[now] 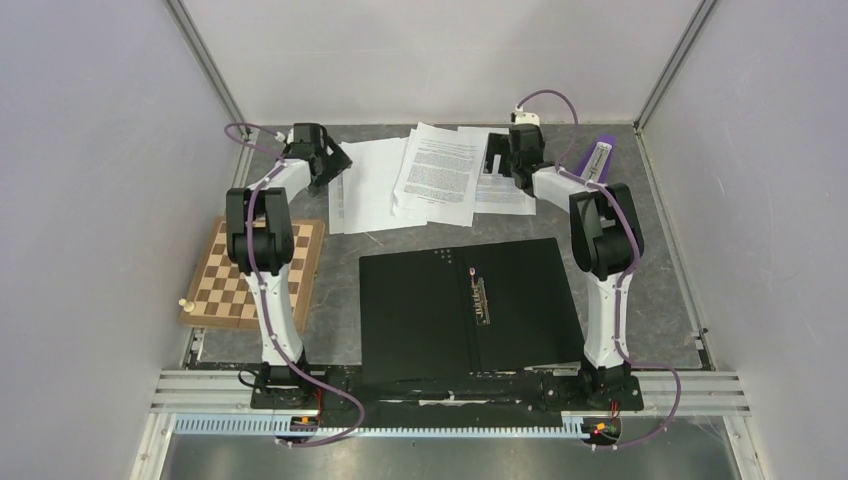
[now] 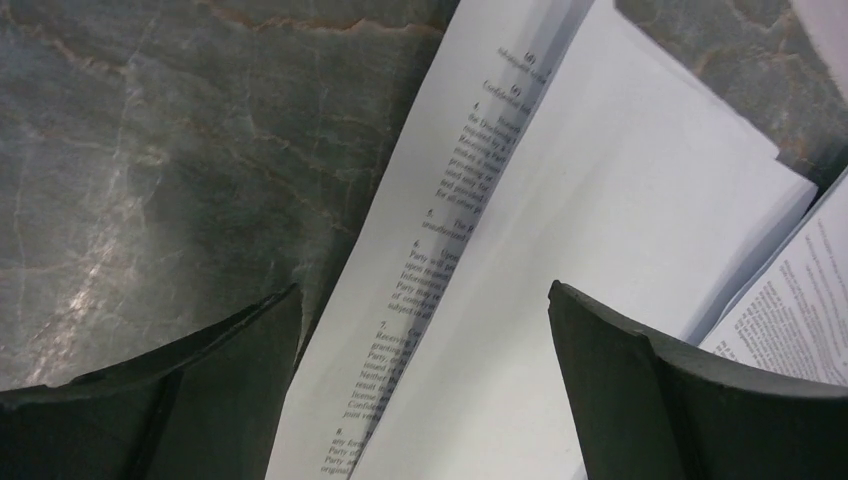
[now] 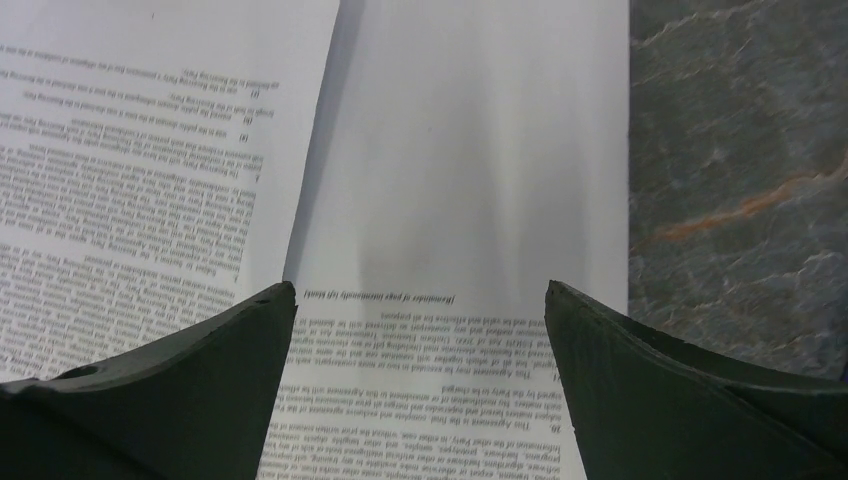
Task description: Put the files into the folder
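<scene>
The files [image 1: 432, 178] are several white printed sheets, fanned out loosely at the back of the table. The folder [image 1: 468, 308] lies open in front of them, black inside up, with its metal spine clip [image 1: 483, 298] showing. My left gripper [image 1: 335, 165] is open over the left edge of the sheets [image 2: 520, 300], its fingers [image 2: 230, 390] spread wide and holding nothing. My right gripper [image 1: 497, 158] is open over the right side of the sheets [image 3: 440, 330], its fingers [image 3: 640, 390] spread above printed text and holding nothing.
A checkered wooden chessboard [image 1: 235, 290] lies at the left with a small white piece [image 1: 183, 302] at its near corner. A purple object [image 1: 598, 158] stands at the back right. Grey walls close in the marbled table [image 1: 660, 290] on three sides.
</scene>
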